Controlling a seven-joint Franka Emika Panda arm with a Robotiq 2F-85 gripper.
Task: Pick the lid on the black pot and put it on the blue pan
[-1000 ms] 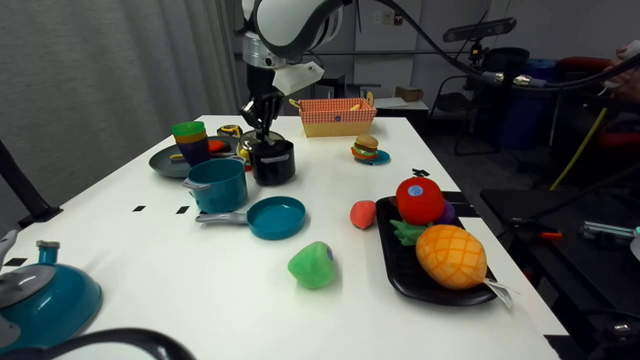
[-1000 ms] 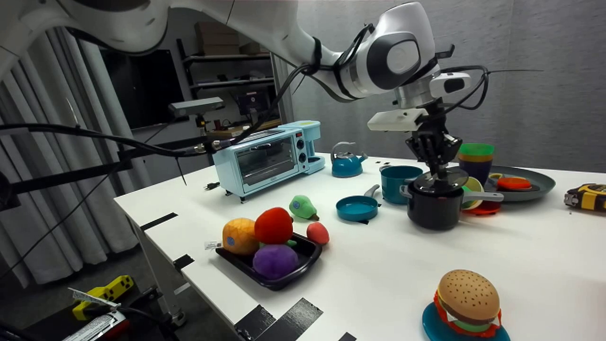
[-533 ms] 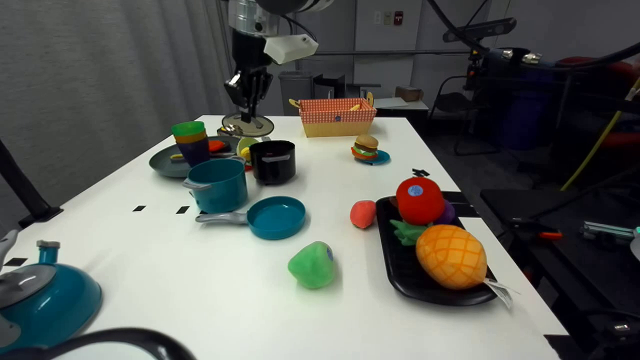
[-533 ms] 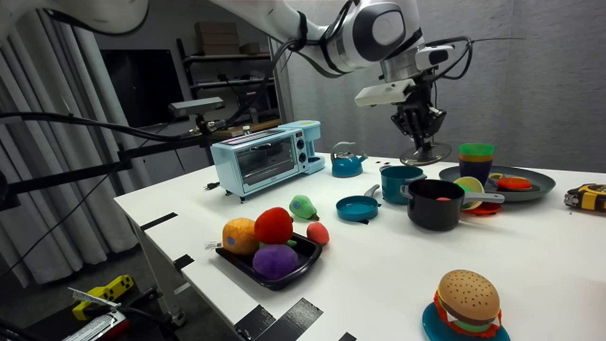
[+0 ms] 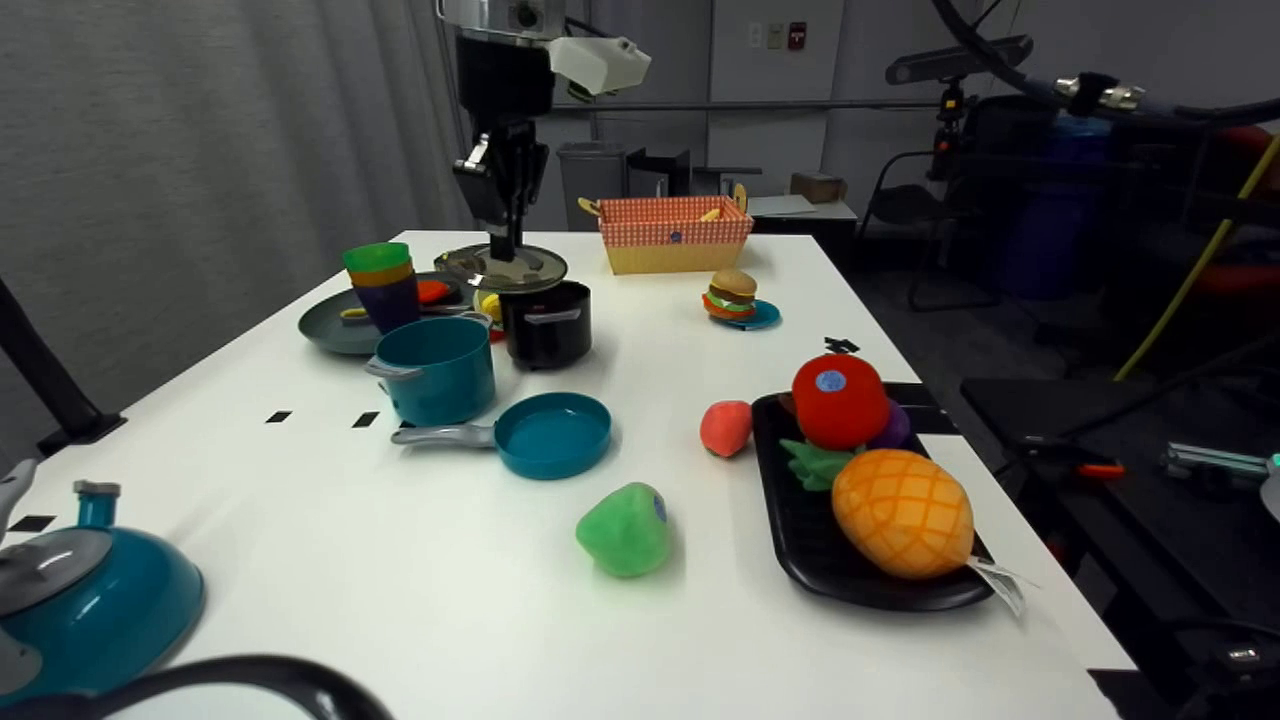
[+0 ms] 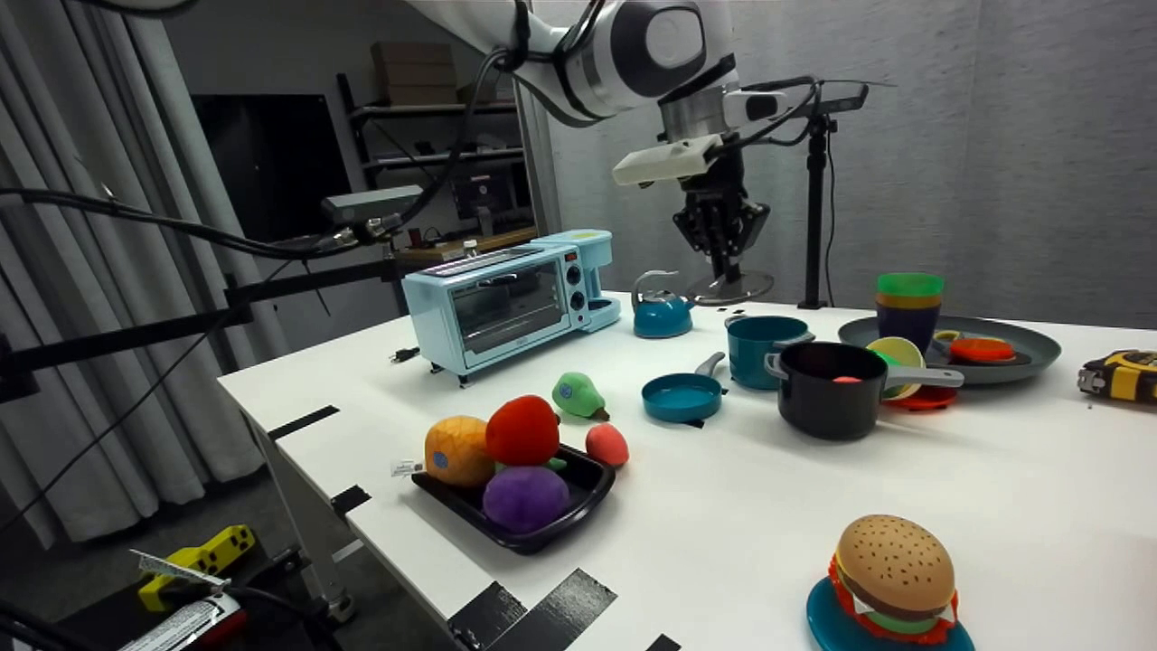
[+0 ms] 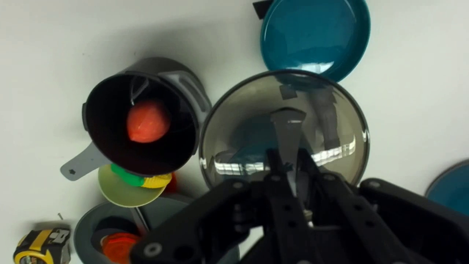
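Observation:
The lid is round, see-through dark glass with a dark rim and a grey handle; it shows in the wrist view [image 7: 238,117] and both exterior views [image 5: 542,270] [image 6: 755,287]. My gripper [image 7: 288,159] is shut on the lid's handle and holds the lid in the air, roughly level. The black pot [image 5: 548,340] [image 6: 823,407] stands uncovered; in the wrist view the pot [image 7: 146,161] has a red-pink thing inside, left of the lid. The blue pan [image 5: 552,440] [image 6: 682,400] lies flat; in the wrist view the pan [image 7: 315,33] is above the lid, its near edge partly behind the glass.
A teal pot [image 5: 440,375] [image 6: 755,353] stands between black pot and blue pan. A grey pan [image 6: 1026,348] with stacked cups [image 6: 907,312] is beyond. A green toy [image 5: 625,530], a pink toy [image 5: 725,428] and a black fruit tray [image 6: 578,515] lie on the pan's other side.
A second ago the lid was at the black pot's mouth. My gripper has lifted it off and carried it away, toward the kettle side in an exterior view. The pot and pan have not moved.

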